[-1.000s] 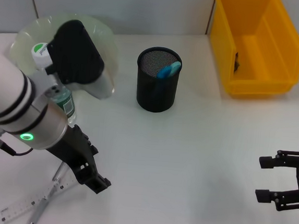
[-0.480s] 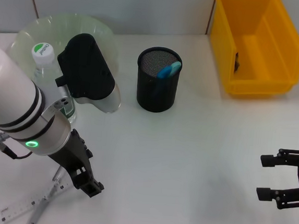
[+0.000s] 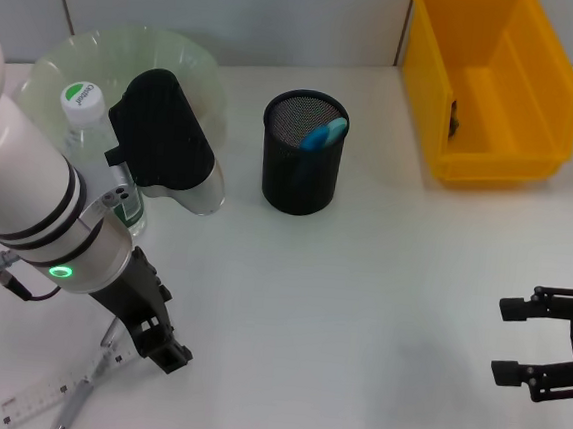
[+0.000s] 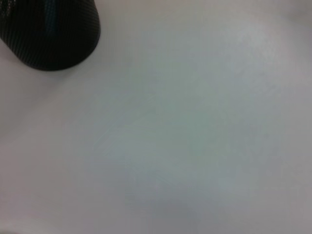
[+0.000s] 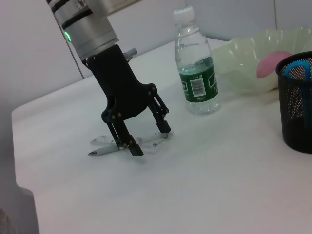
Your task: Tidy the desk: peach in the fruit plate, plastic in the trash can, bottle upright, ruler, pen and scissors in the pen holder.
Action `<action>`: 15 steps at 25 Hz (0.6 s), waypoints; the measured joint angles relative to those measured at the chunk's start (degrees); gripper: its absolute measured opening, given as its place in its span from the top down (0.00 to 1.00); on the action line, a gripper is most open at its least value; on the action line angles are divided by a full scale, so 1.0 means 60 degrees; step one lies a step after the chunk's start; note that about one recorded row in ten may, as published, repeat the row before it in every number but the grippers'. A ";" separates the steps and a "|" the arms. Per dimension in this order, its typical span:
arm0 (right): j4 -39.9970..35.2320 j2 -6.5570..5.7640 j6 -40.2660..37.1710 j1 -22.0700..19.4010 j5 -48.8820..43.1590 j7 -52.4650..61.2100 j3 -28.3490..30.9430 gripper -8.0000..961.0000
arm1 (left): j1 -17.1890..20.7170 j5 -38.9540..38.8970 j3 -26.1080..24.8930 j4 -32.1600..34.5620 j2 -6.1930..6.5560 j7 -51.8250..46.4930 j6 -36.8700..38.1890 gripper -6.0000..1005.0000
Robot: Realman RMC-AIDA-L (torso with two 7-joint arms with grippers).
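Head view shows the ruler (image 3: 50, 391) and pen (image 3: 85, 393) lying crossed at seven o'clock on the surface (image 3: 357, 321). The left gripper (image 3: 150, 338) stands over them, fingers spread, tips touching down beside the pair. Behind it the bottle (image 3: 97, 148) stands upright against the fruit plate (image 3: 79, 56), with the pen holder (image 3: 303, 153) near twelve and the yellow trash can (image 3: 493, 87) at one. At four, the right gripper (image 3: 546, 343) hangs parked and open. Risk, as I judge it: flat, overlapping items may slip, or both be pinched together.
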 joint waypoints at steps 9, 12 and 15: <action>0.0026 0.0028 0.0000 0.0005 0.0000 0.0000 0.0013 0.13 | -0.0247 -0.0001 -0.0238 -0.0686 -0.0002 0.0231 -0.0131 0.25; 0.0033 0.0032 0.0000 0.0009 0.0001 0.0000 0.0020 0.13 | -0.0247 -0.0001 -0.0238 -0.0686 -0.0002 0.0231 -0.0131 0.25; 0.0041 0.0046 0.0000 0.0019 0.0001 0.0000 0.0022 0.13 | -0.0251 -0.0001 -0.0242 -0.0738 -0.0002 0.0249 -0.0135 0.25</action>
